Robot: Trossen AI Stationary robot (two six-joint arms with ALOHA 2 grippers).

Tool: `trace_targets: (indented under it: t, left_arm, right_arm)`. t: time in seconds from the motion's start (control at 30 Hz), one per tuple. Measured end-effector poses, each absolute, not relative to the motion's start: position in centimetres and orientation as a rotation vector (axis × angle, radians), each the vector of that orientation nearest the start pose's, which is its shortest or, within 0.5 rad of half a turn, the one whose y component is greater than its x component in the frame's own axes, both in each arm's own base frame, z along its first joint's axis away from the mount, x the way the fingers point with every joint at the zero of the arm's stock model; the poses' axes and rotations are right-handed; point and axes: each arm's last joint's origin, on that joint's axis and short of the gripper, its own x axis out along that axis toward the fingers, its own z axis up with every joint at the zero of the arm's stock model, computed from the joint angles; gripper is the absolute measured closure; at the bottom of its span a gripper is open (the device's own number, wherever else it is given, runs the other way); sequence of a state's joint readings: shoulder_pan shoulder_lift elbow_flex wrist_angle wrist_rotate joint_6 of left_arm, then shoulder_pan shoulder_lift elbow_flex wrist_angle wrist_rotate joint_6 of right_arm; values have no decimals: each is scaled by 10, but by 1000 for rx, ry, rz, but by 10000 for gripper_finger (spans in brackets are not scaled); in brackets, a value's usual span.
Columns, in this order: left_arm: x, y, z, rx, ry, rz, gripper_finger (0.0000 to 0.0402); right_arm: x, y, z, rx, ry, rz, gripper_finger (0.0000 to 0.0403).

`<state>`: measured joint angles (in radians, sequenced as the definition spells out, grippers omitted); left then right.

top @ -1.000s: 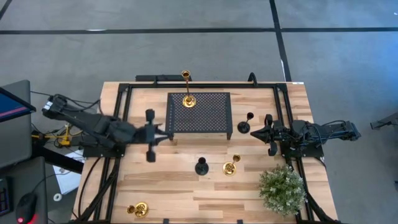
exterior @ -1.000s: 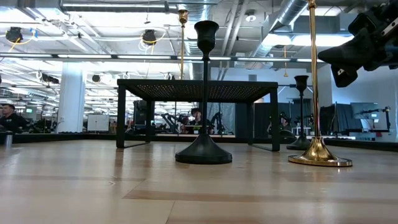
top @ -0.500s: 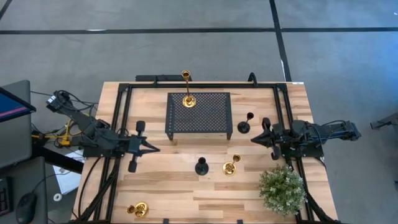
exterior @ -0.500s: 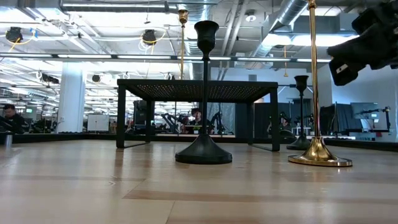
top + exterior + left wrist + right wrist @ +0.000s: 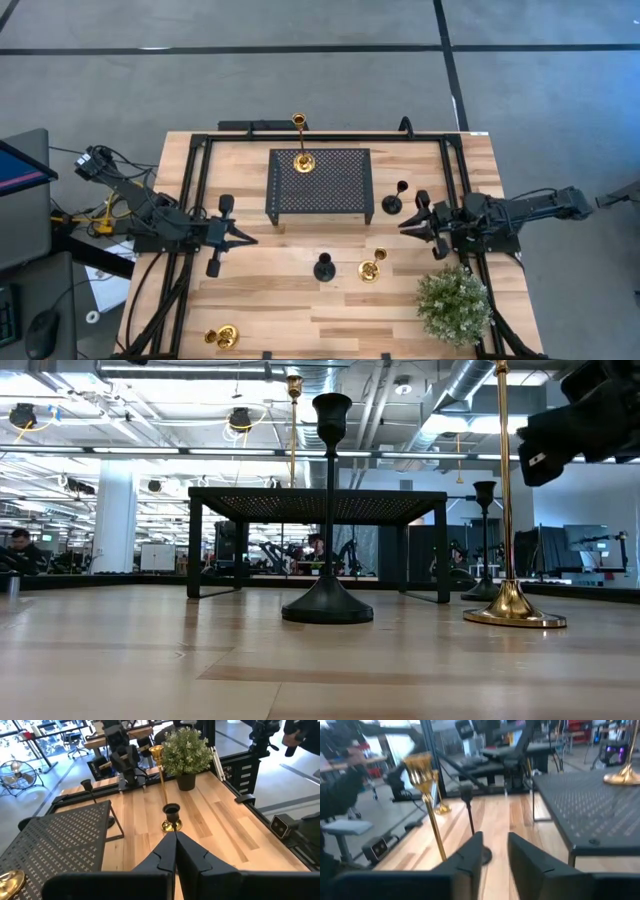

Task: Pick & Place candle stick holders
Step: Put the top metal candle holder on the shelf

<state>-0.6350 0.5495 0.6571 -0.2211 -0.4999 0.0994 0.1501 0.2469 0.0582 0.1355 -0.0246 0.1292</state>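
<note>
One tall gold candle stick holder (image 5: 302, 160) stands on the black perforated stand (image 5: 320, 185). Another tall gold one (image 5: 370, 270) and a black one (image 5: 323, 267) stand on their round bases on the table in front of the stand. A second black holder (image 5: 392, 205) stands by the stand's right end. A short gold one (image 5: 222, 337) sits at the near left. My left gripper (image 5: 252, 238) hovers shut, left of the stand, pointing right (image 5: 175, 835). My right gripper (image 5: 402, 228) hovers open just in front of the right black holder, pointing left (image 5: 495, 845). Neither holds anything.
A green bushy plant (image 5: 453, 305) stands at the near right corner, close in front of my right arm. A black frame rail (image 5: 300, 138) runs round the tabletop. Bare wood lies between the stand and the table's near edge (image 5: 290, 300).
My left gripper has drawn back from the stand's left end toward the table's left edge and sunk a little, then kept still, staying shut. My right gripper has tipped and turned slightly while staying near the right black holder. No holder has moved.
</note>
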Motion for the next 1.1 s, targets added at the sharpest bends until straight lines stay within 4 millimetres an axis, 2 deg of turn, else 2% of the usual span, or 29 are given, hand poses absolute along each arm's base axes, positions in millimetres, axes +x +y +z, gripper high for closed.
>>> trace_targets:
  t: [0.17,0.33,0.53,0.77,1.1]
  left_arm:
    - [109,-63,317,160,89,-140,397]
    - [109,-63,317,159,87,-139,394]
    - [109,-63,317,157,85,-139,397]
    - [109,-63,317,154,85,-139,394]
    - [109,-63,318,153,84,-139,393]
  right_arm:
    - [121,22,171,139,121,191,252]
    - [130,32,170,176,120,286,219]
    - [137,42,173,170,68,334,223]
    - [146,46,164,161,108,274,234]
    - [156,50,160,164,92,281,221]
